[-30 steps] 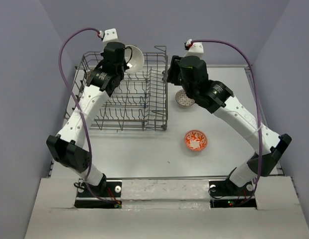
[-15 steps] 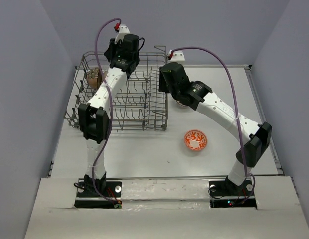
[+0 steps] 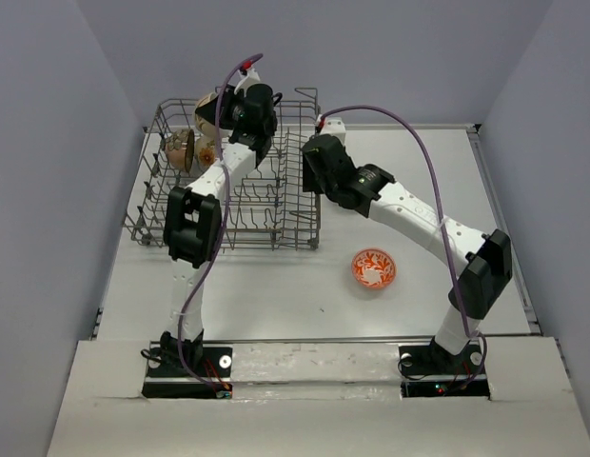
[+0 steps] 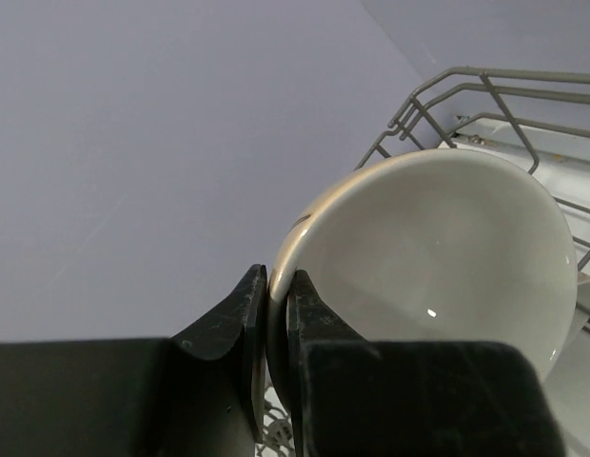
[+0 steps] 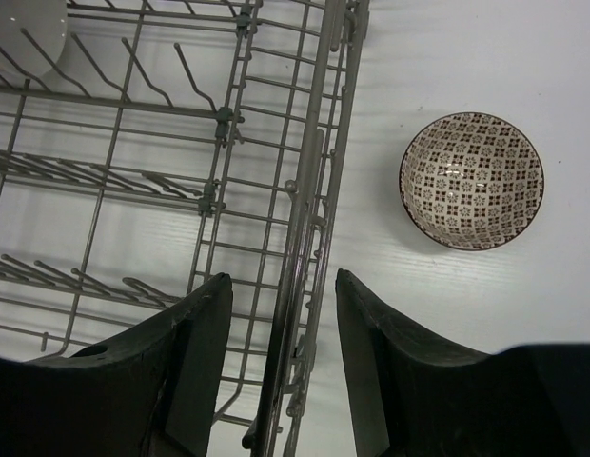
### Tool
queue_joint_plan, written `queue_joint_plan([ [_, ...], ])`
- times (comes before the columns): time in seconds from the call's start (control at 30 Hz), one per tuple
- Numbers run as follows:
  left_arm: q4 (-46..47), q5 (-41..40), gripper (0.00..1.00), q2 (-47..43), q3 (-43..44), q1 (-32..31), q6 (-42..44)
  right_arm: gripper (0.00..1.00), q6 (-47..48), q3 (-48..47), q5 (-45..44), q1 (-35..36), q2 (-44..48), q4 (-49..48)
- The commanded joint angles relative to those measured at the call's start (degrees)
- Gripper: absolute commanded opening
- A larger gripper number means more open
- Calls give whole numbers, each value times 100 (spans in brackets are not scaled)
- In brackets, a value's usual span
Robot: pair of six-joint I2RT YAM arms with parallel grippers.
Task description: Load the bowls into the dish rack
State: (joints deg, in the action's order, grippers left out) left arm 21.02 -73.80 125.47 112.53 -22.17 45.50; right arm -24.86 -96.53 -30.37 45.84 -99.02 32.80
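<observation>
The grey wire dish rack (image 3: pixel 276 233) stands at the left. My left gripper (image 3: pixel 222 116) is shut on the rim of a white bowl (image 4: pixel 438 257), held tilted above the rack's far left part (image 4: pixel 485 81). A brown bowl (image 3: pixel 177 150) and a pale bowl (image 3: pixel 207 152) stand in the rack's far left. My right gripper (image 5: pixel 281 295) is open above the rack's right side wall (image 5: pixel 309 219), one finger on each side of it. The grey-patterned bowl (image 5: pixel 471 181) lies on the table just right of the rack. The orange-red bowl (image 3: pixel 373 268) sits on the table.
The rack's upright tines (image 5: pixel 133 86) fill its floor, with a white rounded shape (image 5: pixel 24 29) at the far corner of the right wrist view. The right arm (image 3: pixel 409 205) reaches across the table above the patterned bowl. Lilac walls stand close around the table (image 3: pixel 428 286).
My left gripper has carried the white bowl leftward over the rack's far side. My right gripper has moved down to the rack's right wall.
</observation>
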Motion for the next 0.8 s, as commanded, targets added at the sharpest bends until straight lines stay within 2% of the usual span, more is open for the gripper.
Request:
queue_joint_plan([
  [0.0, 1475, -425, 0, -128, -108, -85, 969, 53, -98, 108, 93, 21, 164, -256],
  [0.2, 1941, -460, 0, 74, -187, -199, 1418, 53, -107, 257, 93, 21, 225, -335],
  [0.33, 2819, -469, 0, 179, -372, -296, 2120, 53, -115, 293, 128, 21, 217, -370],
  [0.77, 3760, -504, 0, 671, -364, -428, 3069, 53, -106, 416, 198, 21, 331, -414],
])
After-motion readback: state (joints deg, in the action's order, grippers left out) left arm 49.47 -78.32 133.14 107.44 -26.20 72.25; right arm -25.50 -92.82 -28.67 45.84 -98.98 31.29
